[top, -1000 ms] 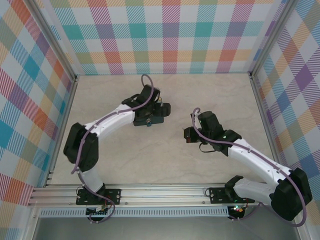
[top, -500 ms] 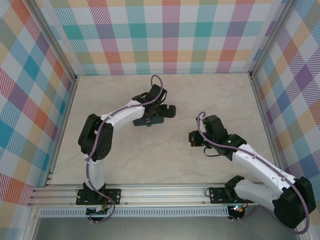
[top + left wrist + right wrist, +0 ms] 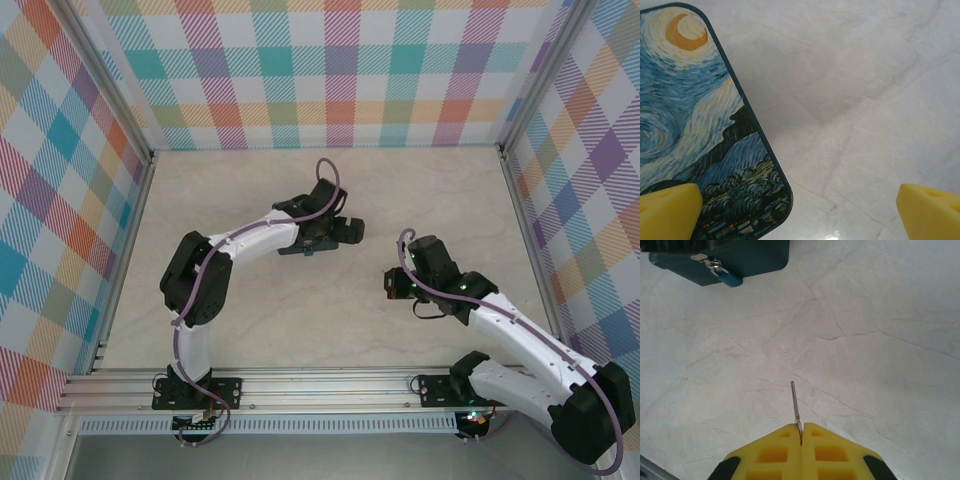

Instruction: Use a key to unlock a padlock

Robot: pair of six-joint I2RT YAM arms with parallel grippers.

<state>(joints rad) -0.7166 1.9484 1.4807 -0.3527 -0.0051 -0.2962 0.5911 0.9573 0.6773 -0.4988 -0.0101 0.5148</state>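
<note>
Pinching the thin silver metal key (image 3: 795,402) by its head alone, the right gripper (image 3: 801,429) has its yellow pads pressed flat together on it. The blade juts straight out ahead of the fingertips, over the pale marble-patterned table (image 3: 875,340). The tiny blue-bodied padlock with a silver shackle (image 3: 725,276) lies well ahead of that gripper and off to its left. It hangs from a hasp on the side wall of the rectangular tin box printed with a Starry Night scene (image 3: 755,255).

The grip is probably the weak spot: so slim a key, held at one end, could pivot or slip between the pads as soon as its tip meets the lock body instead of the keyway. The keyway itself is too small to make out, so lining up looks hard. The padlock seems to dangle loosely and may swing away when prodded. The tin may also slide, since nothing has hold of it.

The left gripper (image 3: 800,215) is spread wide and carries nothing. One finger (image 3: 667,210) hovers over the tin's lid corner, the other over bare table beside it.

The tin's lid is on and padlocked; what it holds cannot be seen.
</note>
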